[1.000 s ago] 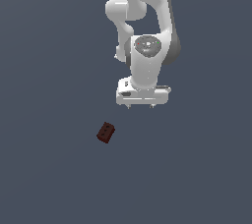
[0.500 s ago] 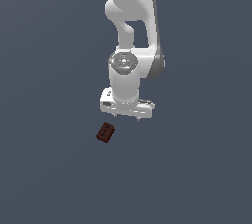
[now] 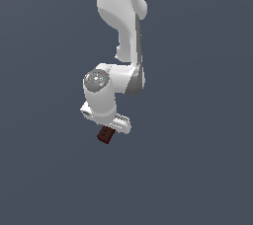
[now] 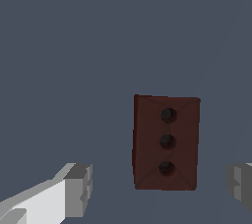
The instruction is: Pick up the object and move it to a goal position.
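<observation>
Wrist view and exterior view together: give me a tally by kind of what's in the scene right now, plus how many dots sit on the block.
Dark red-brown block: 1
Dark dots on its top face: 3
White arm with pincer: 1, fingers apart either side of the block
Total things: 2

We are seeing a glossy white arm [image 3: 118, 17] with rounded segments, a grey disc-shaped joint cap [image 3: 97, 79], and grey-padded fingertips [image 4: 78, 188] on white fingers.

We hang our white arm [image 3: 121, 36] down frame centre, gripper [image 4: 160, 188] spread wide, grey fingertips [image 4: 78, 188] touching nothing.
</observation>
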`<action>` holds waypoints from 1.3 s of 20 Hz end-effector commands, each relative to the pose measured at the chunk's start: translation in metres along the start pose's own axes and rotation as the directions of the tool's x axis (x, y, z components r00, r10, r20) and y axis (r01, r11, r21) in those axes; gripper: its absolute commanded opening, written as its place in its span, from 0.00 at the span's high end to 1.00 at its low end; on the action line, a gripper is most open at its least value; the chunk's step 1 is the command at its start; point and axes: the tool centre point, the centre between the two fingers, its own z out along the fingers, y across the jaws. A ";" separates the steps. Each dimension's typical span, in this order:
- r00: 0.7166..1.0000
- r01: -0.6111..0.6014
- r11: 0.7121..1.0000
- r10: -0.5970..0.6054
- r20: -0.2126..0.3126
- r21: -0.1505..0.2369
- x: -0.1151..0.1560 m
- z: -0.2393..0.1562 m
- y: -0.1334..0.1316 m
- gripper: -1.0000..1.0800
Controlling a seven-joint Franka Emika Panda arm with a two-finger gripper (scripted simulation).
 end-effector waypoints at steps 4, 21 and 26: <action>0.999 -0.040 0.999 0.040 -0.007 -0.004 0.010 0.008 0.013 0.04; 0.999 -0.041 0.999 0.041 -0.007 -0.004 0.010 0.057 0.014 0.04; 0.999 -0.041 0.999 0.041 -0.007 -0.004 0.011 0.058 0.014 1.00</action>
